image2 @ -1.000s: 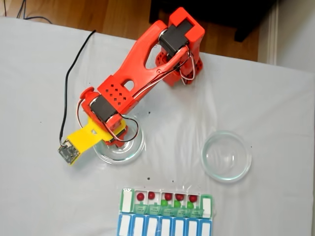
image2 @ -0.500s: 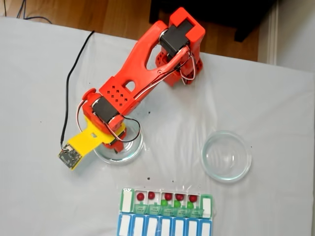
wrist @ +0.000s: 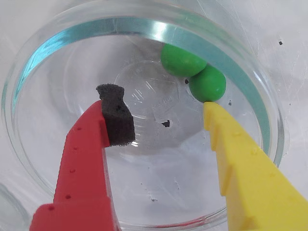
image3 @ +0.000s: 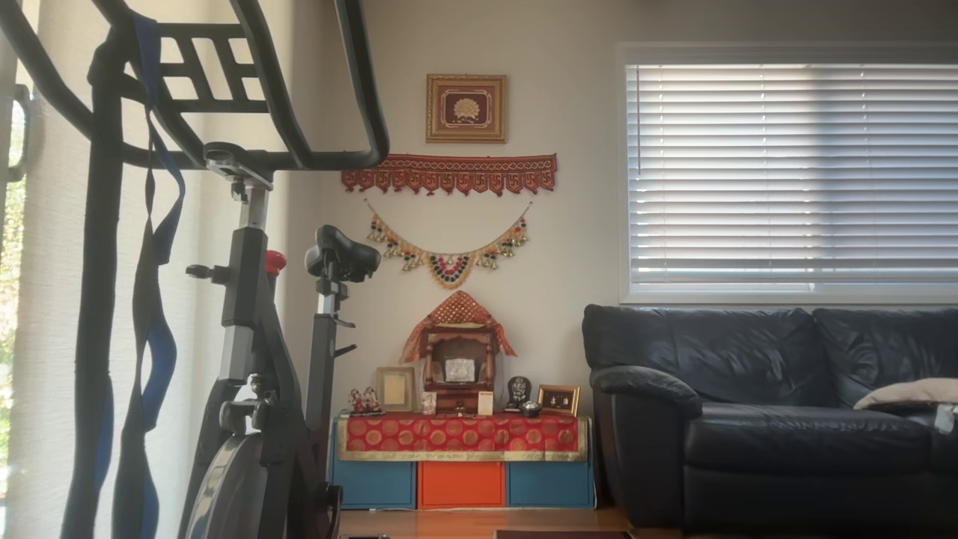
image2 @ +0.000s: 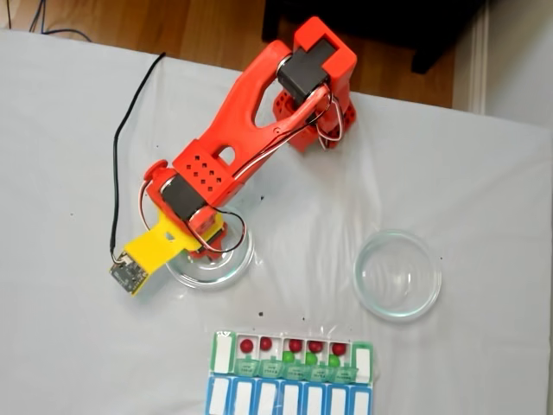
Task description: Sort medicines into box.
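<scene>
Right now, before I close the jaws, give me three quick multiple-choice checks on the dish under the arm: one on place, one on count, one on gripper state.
1. Where is the gripper?
A. Over the pill organizer
B. Inside the left glass dish
C. Over the right glass dish

2. How many green balls lie in that dish?
A. Two
B. None
C. Five

3. How do the jaws stand?
A. Shut on a ball
B. Shut on nothing
C. Open, holding nothing

Answers:
1 B: the fixed view puts the arm's end in the left glass dish, away from the pill organizer and the right glass dish.
2 A: the wrist view shows two green balls touching, by the rim.
3 C: a wide gap separates the red finger from the yellow finger, whose tip sits by one ball.
</scene>
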{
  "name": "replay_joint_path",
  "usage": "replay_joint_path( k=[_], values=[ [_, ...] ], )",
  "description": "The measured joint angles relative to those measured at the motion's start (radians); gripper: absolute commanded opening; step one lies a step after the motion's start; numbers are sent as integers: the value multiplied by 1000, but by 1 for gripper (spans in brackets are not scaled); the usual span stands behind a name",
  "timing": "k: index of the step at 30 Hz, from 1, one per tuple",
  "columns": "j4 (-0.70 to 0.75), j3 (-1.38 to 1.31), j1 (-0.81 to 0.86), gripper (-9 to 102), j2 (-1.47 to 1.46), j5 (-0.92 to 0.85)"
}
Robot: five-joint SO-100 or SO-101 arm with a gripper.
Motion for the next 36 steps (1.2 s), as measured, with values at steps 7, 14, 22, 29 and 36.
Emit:
replay_joint_path(
  k=[7, 14, 22, 29, 36],
  values=[
    [0, -15, 3, 28, -21, 0],
    [-3, -15, 9, 30, -21, 0],
    [-63, -15, 18, 33, -21, -29],
    [-81, -15, 26, 32, -21, -34],
    [-94, 0, 26, 32, -20, -34]
  ],
)
